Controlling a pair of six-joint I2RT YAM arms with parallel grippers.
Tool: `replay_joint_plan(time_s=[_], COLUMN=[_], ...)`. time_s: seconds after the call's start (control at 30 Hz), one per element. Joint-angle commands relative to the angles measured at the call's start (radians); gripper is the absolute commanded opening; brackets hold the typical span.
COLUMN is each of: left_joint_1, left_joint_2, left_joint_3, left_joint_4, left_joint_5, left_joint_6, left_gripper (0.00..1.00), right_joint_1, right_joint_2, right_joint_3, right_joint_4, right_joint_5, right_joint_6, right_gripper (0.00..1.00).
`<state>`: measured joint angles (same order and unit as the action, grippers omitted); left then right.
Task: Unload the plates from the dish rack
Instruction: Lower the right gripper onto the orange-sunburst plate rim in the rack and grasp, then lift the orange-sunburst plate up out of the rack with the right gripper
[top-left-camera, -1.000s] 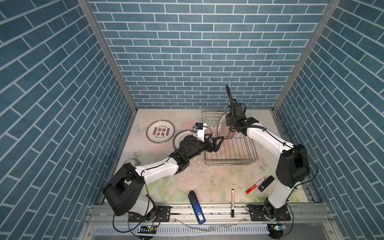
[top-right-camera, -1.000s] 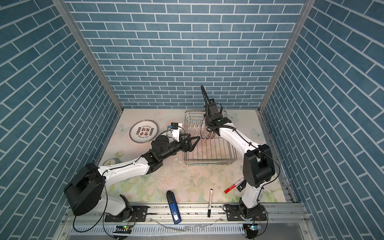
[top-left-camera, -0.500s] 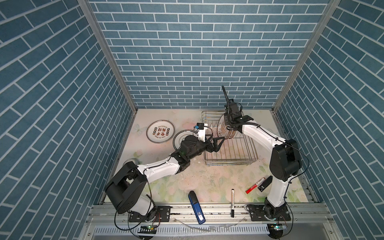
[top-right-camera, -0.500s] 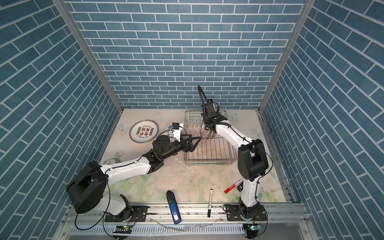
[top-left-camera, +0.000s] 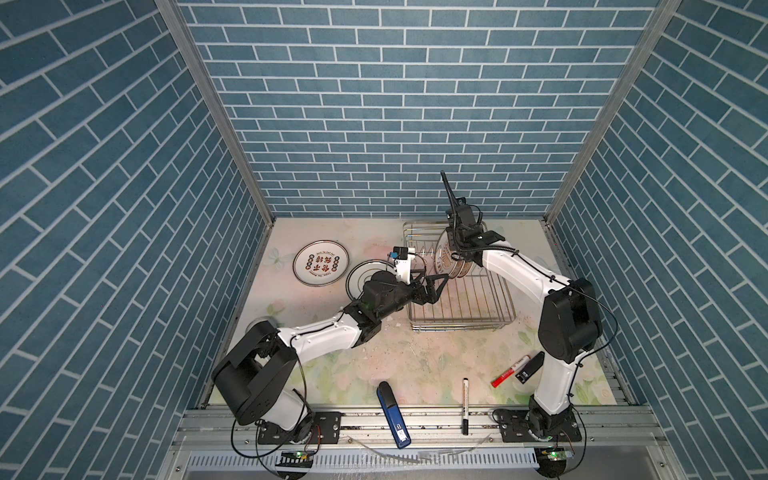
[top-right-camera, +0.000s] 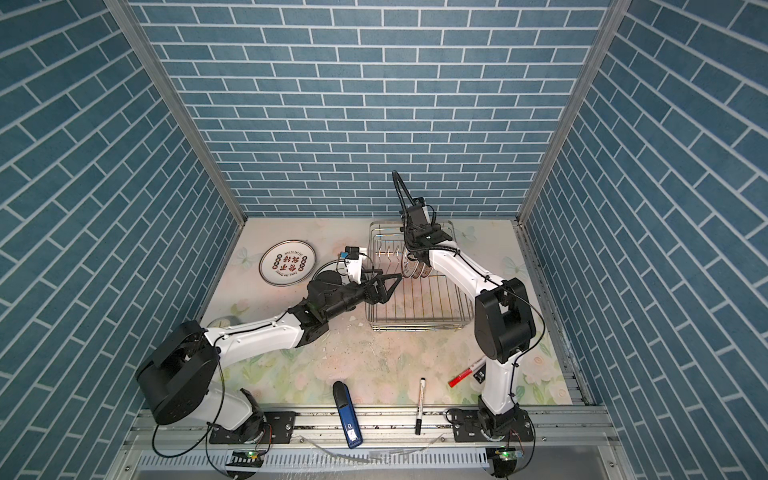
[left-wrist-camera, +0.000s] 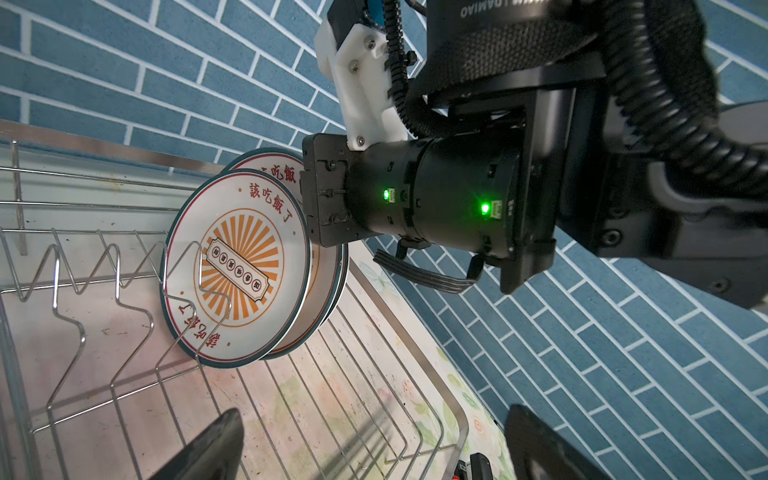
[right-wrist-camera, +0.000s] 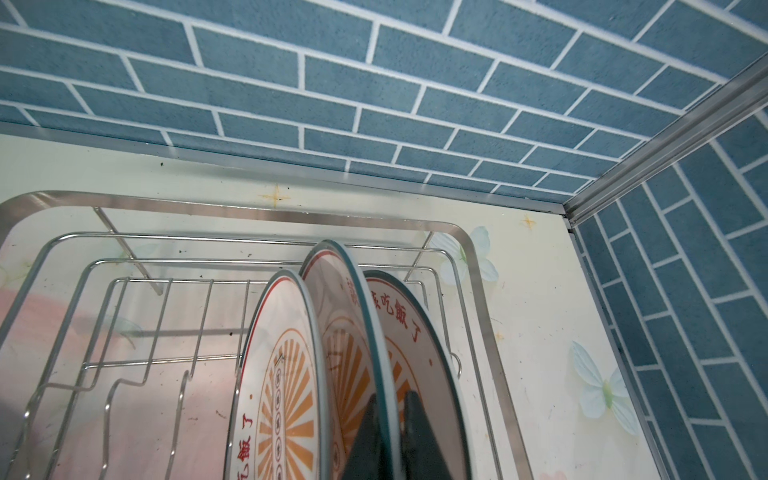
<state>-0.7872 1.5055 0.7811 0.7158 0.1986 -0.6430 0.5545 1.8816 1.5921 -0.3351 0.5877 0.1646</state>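
The dish rack (top-left-camera: 457, 329) (top-right-camera: 415, 325) stands at the back right, with three sunburst plates (top-left-camera: 445, 258) (top-right-camera: 409, 269) upright in its prongs. In the right wrist view my right gripper (right-wrist-camera: 392, 432) is shut on the rim of the middle plate (right-wrist-camera: 345, 316), between the front plate (right-wrist-camera: 282, 374) and the back plate (right-wrist-camera: 409, 332). My left gripper (top-left-camera: 439, 288) (top-right-camera: 394, 287) (left-wrist-camera: 374, 453) hangs open over the rack's left edge, holding nothing. A plate with red characters (top-left-camera: 321, 263) (top-right-camera: 288, 262) lies flat on the table at the left. Another plate (top-left-camera: 360, 275) lies partly under the left arm.
Along the front lie a blue device (top-left-camera: 392, 415), a black marker (top-left-camera: 465, 405), a red marker (top-left-camera: 510, 370) and a small black block (top-left-camera: 530, 368). A small round white thing (top-right-camera: 226, 322) shows beside the left arm. Blue brick walls close in three sides.
My right gripper's jaws have closed on the middle plate's rim, and that arm's elbow has swung inward. The left arm has barely moved and stays open.
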Motion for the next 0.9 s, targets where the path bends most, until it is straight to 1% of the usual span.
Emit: replay_joint_plan(time_s=[0.0,0.37,0.87], left_joint_1=[-0.004,-0.004,-0.004], left_joint_2=[-0.015,-0.052,-0.095], left_joint_3=[-0.001,-0.032,-0.055], left_joint_4=[0.016,0.008,-0.004], left_joint_5=[-0.012,-0.031,-0.039], left_joint_6=[0.003,0.009,0.009], left_gripper=[1.00,1.00,1.00], right_joint_1=[0.017,0.019,0.047], right_joint_2=[0.009,-0.021,-0.098], right_joint_3=[0.050,0.044,0.046], right_joint_4=[-0.004,0.005,0.011], right_joint_5=[0.053,0.078,0.162], right_joint_6=[-0.015,-0.037,-0.102], right_gripper=[0.09,0.06,0.04])
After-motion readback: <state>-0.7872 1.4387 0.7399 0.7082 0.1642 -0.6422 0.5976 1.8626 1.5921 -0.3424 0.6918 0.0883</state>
